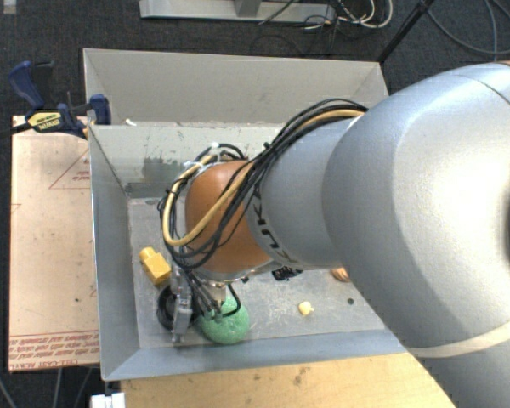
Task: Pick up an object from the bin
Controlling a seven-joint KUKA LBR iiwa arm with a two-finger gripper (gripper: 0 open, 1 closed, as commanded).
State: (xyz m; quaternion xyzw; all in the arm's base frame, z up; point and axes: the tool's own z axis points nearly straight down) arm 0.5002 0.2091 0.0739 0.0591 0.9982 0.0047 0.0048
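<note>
Round green ball [226, 325] nr yellow block [155, 266]

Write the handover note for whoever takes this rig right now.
Hand: low in the bin, at the view's lower-left corner, between a green ball and a black round thing. Whether it grips either cannot be told.
Nearby: yellow block just beyond, small pale bit to the right.
Done: hand down among the things.
Left: secure one thing and lift it out.
</note>
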